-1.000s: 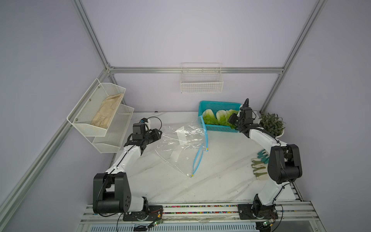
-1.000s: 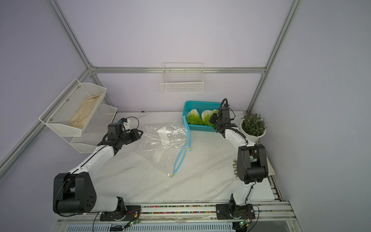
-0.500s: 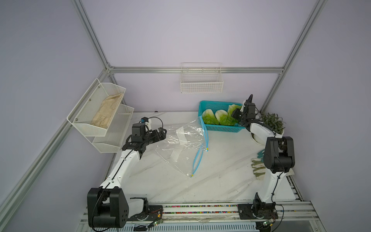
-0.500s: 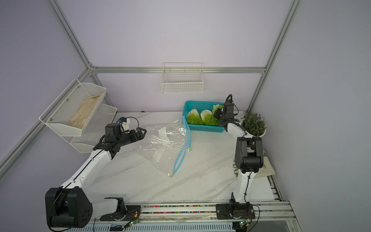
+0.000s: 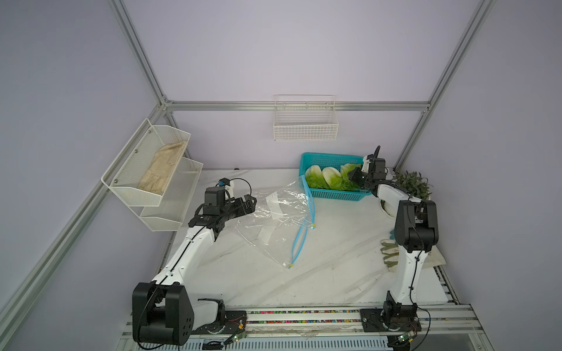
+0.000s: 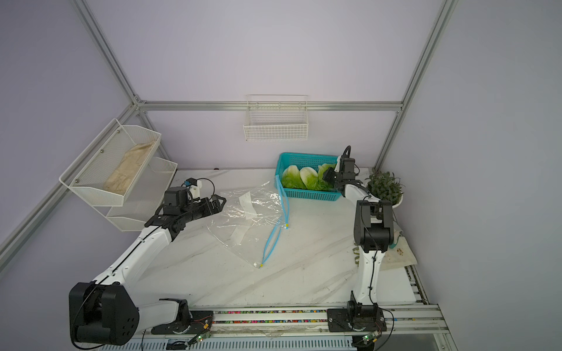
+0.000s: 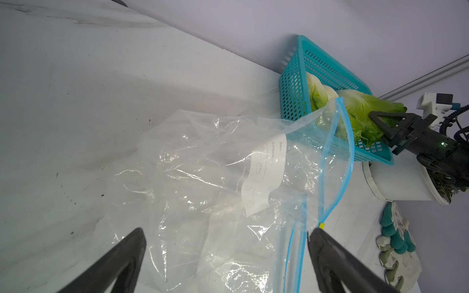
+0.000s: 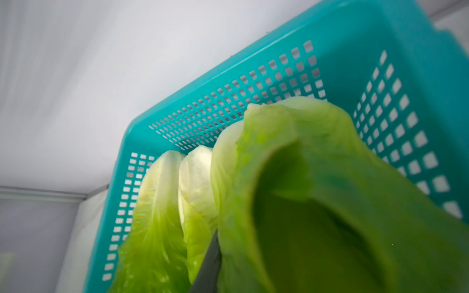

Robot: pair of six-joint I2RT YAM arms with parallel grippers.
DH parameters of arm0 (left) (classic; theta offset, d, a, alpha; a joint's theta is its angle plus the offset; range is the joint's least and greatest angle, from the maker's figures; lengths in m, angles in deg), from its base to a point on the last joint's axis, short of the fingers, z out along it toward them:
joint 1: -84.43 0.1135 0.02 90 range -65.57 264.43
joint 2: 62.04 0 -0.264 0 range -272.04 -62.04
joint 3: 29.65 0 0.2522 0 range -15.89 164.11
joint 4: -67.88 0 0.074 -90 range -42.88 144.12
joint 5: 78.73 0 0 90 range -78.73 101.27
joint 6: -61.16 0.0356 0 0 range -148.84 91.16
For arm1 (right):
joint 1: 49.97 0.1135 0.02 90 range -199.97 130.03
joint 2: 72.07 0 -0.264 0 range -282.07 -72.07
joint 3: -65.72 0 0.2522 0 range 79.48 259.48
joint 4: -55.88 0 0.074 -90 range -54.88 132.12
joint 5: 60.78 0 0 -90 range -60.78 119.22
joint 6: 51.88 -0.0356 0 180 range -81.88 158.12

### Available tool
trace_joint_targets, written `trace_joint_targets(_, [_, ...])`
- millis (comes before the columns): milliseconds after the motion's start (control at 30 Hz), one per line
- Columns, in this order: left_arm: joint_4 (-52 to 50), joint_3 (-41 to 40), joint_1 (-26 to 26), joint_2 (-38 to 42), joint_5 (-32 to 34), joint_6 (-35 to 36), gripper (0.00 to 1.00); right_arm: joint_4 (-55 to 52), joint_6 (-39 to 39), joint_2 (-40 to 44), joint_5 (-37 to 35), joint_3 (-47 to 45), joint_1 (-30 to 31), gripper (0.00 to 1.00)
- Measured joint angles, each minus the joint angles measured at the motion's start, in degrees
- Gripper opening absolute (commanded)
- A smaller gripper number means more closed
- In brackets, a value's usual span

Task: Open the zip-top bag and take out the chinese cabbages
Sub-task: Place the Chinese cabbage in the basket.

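Note:
The clear zip-top bag (image 5: 279, 218) lies flat and empty mid-table, its blue zip strip (image 5: 304, 231) gaping open. My left gripper (image 5: 251, 203) hovers open at the bag's left edge, with nothing between its fingers (image 7: 132, 243). Three chinese cabbages sit in the teal basket (image 5: 328, 156): two pale ones (image 5: 313, 179) (image 5: 331, 179) and a greener one (image 5: 349, 174). My right gripper (image 5: 355, 176) is at the greener cabbage (image 8: 317, 190). One dark finger (image 8: 209, 266) lies against its side and the other finger is hidden.
A potted plant (image 5: 412, 184) stands right of the basket, behind the right arm. Gloves on a cloth (image 5: 389, 252) lie at the table's right edge. A white wire shelf (image 5: 152, 170) hangs on the left wall and a wire basket (image 5: 305, 121) on the back wall.
My left gripper opened wide and came slightly forward over the bag's edge. My right gripper lowered the greener cabbage beside the two in the basket.

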Motion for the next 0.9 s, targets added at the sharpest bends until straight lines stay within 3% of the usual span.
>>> trace_joint_targets(67, [0.0, 0.0, -0.1, 0.0, 0.0, 0.0, 1.00, -0.8, -0.4, 2.2, 0.2, -2.0, 0.3, 0.51])
trace_joint_targets(167, [0.1, 0.0, -0.4, 0.0, 0.2, 0.2, 1.00, -1.9, -0.9, 7.2, -0.5, -5.7, 0.5, 0.56])
trace_joint_targets(300, [0.2, 0.0, -0.7, 0.0, 0.7, 0.9, 1.00, -2.8, -1.0, 14.1, -2.5, -8.7, 0.7, 0.55])
trace_joint_targets(400, [1.0, 0.0, -0.7, 0.0, 1.5, 1.3, 1.00, -2.3, -0.5, 16.9, -4.2, -8.2, 0.7, 0.46])
trace_joint_targets(500, [3.2, -0.2, -0.7, 0.5, 2.2, 1.7, 1.00, -2.7, 0.2, 13.8, -5.0, -3.4, 0.6, 0.36])
trace_joint_targets(700, [6.9, -2.6, -0.7, 3.6, 4.5, 3.8, 1.00, -5.6, 2.3, -0.7, -5.8, 7.2, 0.6, 0.18])
trace_joint_targets(833, [7.6, -4.4, -0.7, 4.7, 6.0, 5.2, 1.00, -8.2, 2.6, -3.9, -5.6, 5.3, 0.6, 0.18])
trace_joint_targets(900, [8.0, -5.2, -0.7, 5.3, 6.6, 6.0, 1.00, -8.3, 2.6, -3.2, -5.0, 3.8, 0.6, 0.24])
